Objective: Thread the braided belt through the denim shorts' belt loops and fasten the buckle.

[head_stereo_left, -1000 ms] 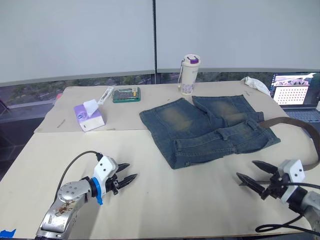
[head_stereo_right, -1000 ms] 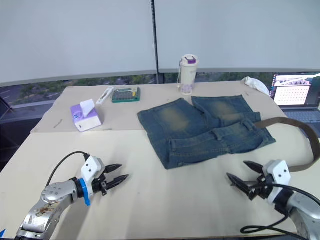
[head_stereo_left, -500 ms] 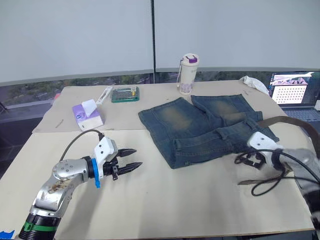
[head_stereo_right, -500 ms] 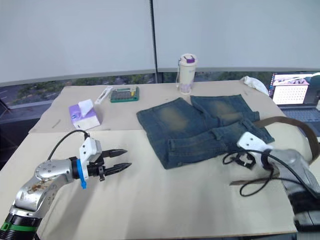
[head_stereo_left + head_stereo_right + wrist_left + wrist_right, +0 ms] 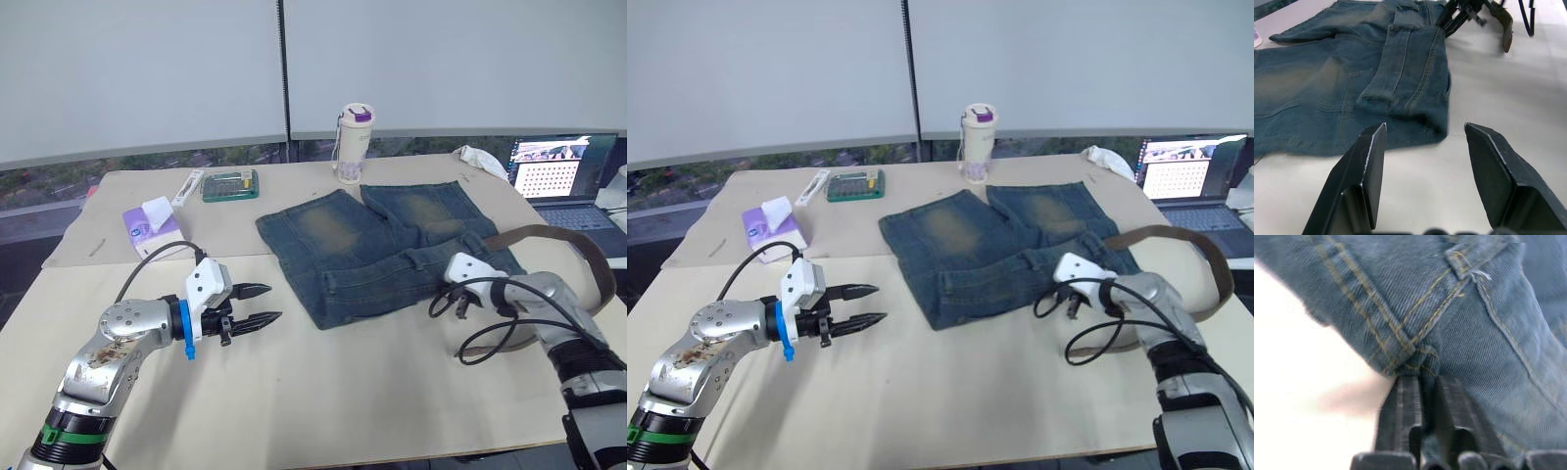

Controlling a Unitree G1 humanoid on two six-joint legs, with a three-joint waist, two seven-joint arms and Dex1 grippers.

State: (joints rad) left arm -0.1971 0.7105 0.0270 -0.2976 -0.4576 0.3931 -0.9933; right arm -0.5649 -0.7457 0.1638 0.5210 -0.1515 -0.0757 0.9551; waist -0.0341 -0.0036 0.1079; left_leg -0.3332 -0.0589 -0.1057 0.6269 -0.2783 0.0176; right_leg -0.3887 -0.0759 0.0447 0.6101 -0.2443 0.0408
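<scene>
Your right gripper (image 5: 1422, 401), jaws closed at the shorts' (image 5: 372, 245) waistband edge, is nearer the belt (image 5: 578, 257); left gripper (image 5: 257, 305) jaws open

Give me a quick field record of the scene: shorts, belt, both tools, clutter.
denim shorts: flat on the table, waistband edge nearest the robot
braided belt: loose, at the shorts' right, not threaded
left tool: open, above bare table left of the shorts
right tool: shut on the shorts' waistband edge
clutter: tumbler, tissue pack, green case, laptop
</scene>
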